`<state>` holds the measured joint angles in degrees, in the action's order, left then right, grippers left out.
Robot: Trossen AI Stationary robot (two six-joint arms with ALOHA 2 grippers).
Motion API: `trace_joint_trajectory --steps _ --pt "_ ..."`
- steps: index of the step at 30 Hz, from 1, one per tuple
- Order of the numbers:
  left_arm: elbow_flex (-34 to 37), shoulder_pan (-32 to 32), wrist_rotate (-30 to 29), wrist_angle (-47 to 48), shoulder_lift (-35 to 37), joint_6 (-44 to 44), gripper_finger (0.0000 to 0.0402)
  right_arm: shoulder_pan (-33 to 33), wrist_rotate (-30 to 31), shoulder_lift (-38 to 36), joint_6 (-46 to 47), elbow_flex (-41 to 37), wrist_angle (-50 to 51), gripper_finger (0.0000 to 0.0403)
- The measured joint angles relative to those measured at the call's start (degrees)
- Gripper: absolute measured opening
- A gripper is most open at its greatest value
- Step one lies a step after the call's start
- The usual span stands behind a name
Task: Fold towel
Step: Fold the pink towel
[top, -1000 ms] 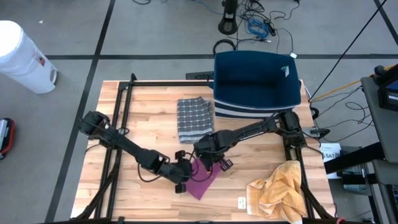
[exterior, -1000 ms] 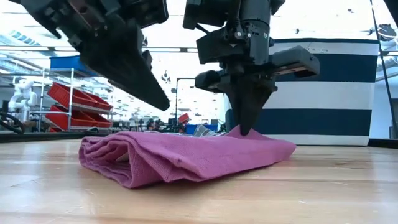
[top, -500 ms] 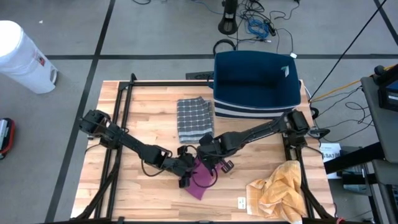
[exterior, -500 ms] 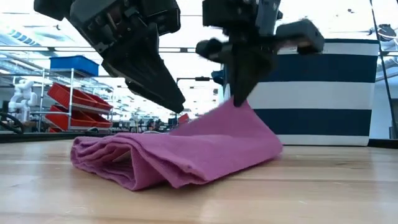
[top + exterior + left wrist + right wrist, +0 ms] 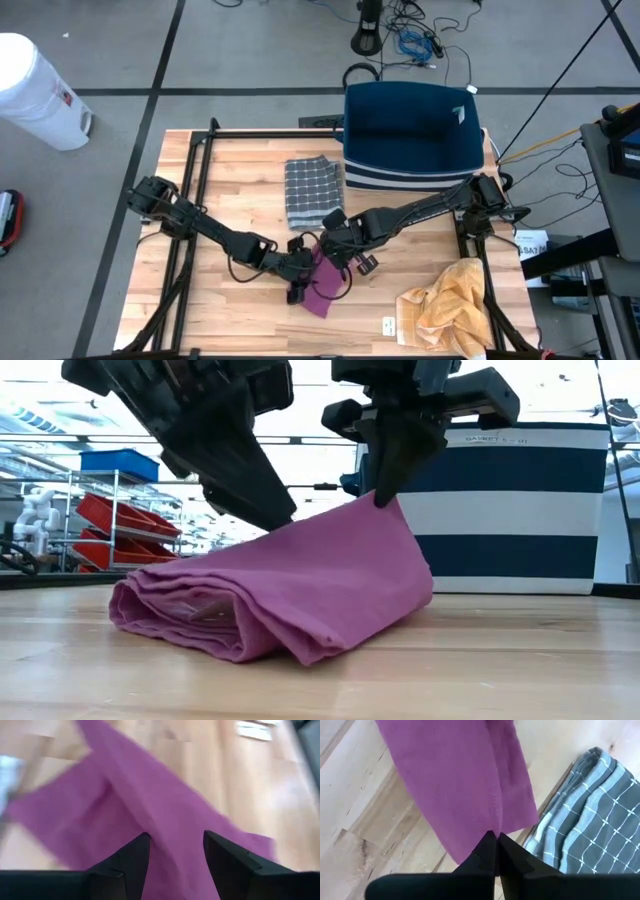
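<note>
The purple towel (image 5: 322, 287) lay bunched on the wooden table (image 5: 240, 180), a little way in front of the grey checked cloth (image 5: 312, 188) that sat folded just beside the navy-and-white striped basket (image 5: 412, 135). From table height the towel (image 5: 270, 595) looked like a loose roll, with one edge pulled up into a peak.

The right gripper (image 5: 332, 250) had that peak. Its fingers were pressed tight together on the towel's edge, and in its own wrist view the purple fabric (image 5: 455, 785) hung straight from the closed tips (image 5: 492, 842), with the checked cloth (image 5: 580, 825) lying just past it. Seen from low down, the right gripper (image 5: 385, 495) held the cloth's highest corner up in front of the basket (image 5: 520, 510).

The left gripper (image 5: 300, 275) was at the towel's side farther from the basket, right against the fabric. Its fingers (image 5: 127, 862) stood apart with nothing between them, the towel (image 5: 150, 815) spread just beyond them.

A crumpled yellow cloth (image 5: 450, 305) sat well apart from the towel, near the table's corner on the right arm's side.
</note>
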<state>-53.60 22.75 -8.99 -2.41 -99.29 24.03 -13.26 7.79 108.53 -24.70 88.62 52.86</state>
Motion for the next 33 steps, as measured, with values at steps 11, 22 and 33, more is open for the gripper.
trace_joint_trajectory --steps 11,22,33 --pt "0.00 1.66 4.29 -1.28 -6.19 8.55 0.0193 -0.03 1.14 0.00 0.01 0.00 0.31 0.0000" --pt "0.00 3.70 3.48 -1.09 -6.16 10.17 0.0150 -0.04 1.11 0.00 0.03 0.00 0.10 0.0000" --pt "0.00 5.39 3.39 0.40 -5.84 12.16 0.0117 -0.04 0.90 0.00 0.08 0.00 0.11 0.0000"
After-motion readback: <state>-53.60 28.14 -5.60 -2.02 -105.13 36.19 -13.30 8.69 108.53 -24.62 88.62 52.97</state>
